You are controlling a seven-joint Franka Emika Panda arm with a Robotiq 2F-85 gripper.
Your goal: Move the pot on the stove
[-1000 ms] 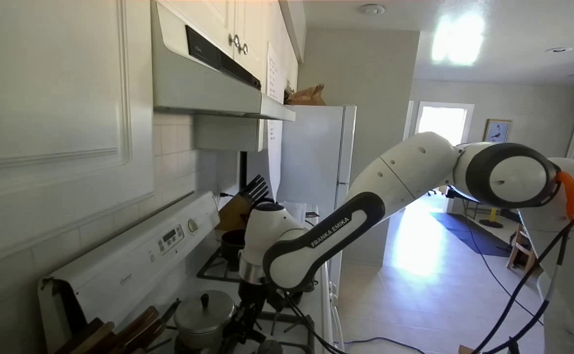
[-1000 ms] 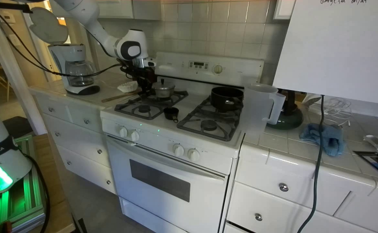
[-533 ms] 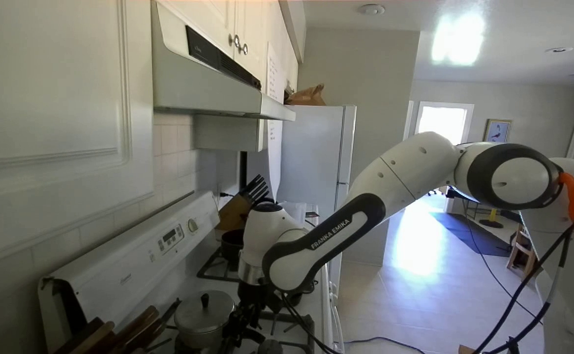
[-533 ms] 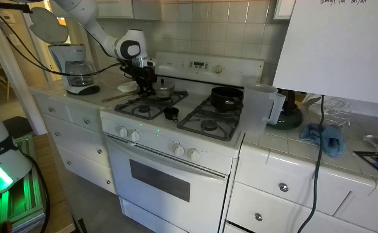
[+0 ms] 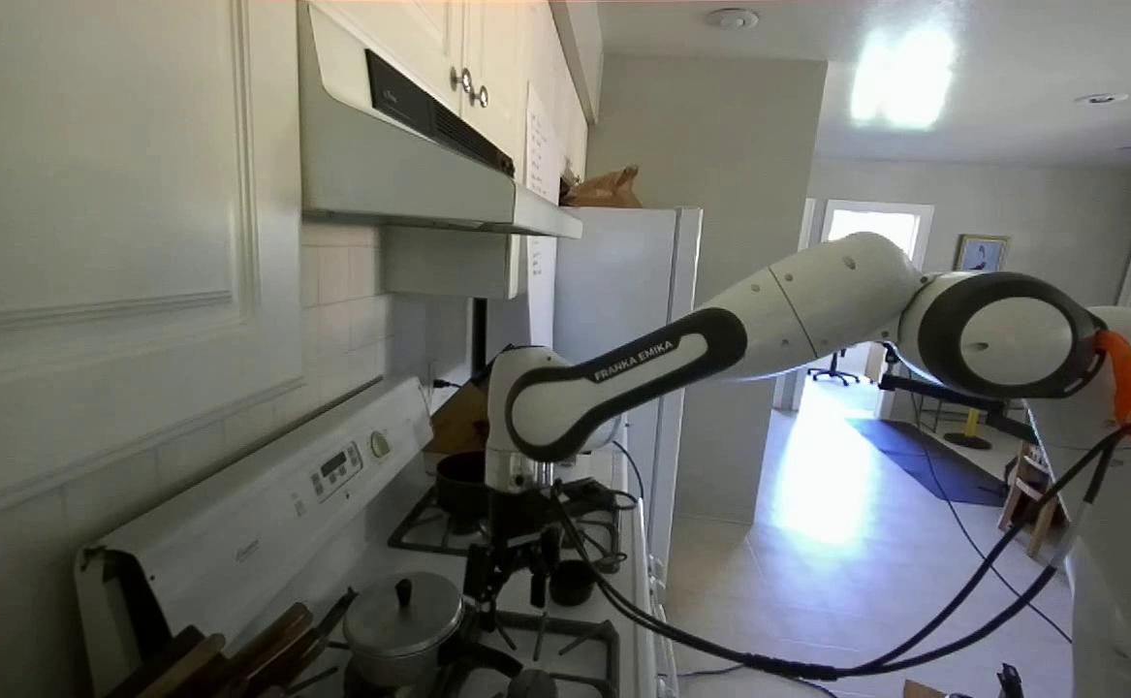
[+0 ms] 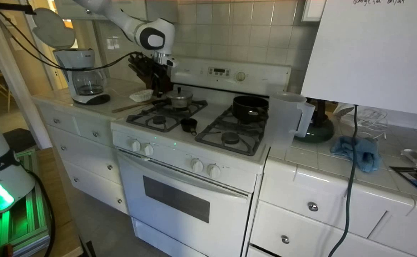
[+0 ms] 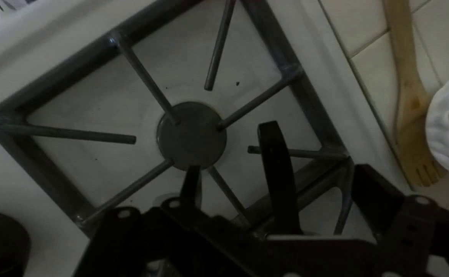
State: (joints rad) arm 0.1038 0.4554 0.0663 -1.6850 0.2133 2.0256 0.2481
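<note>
While pot [image 5: 405, 625] sits on stove [image 6: 172, 156], jaws wide apart, clear above handle [image 7: 280, 181].

In an exterior view, clocked from its centre, one stove [image 6: 174, 151] is seen, fitted with two grates [image 6: 226, 146], at ten and three o'clock. On it are counted one silvery pot [image 6: 180, 101] at eleven, one large black pot [image 6: 247, 109] at two, one small black pan [image 6: 188, 125] at nine. Four front knobs [image 6: 197, 165] are shown, two toward eight, two near six. One coffee maker [image 6: 84, 60] is found at ten, one pitcher [image 6: 283, 119] at three.
</note>
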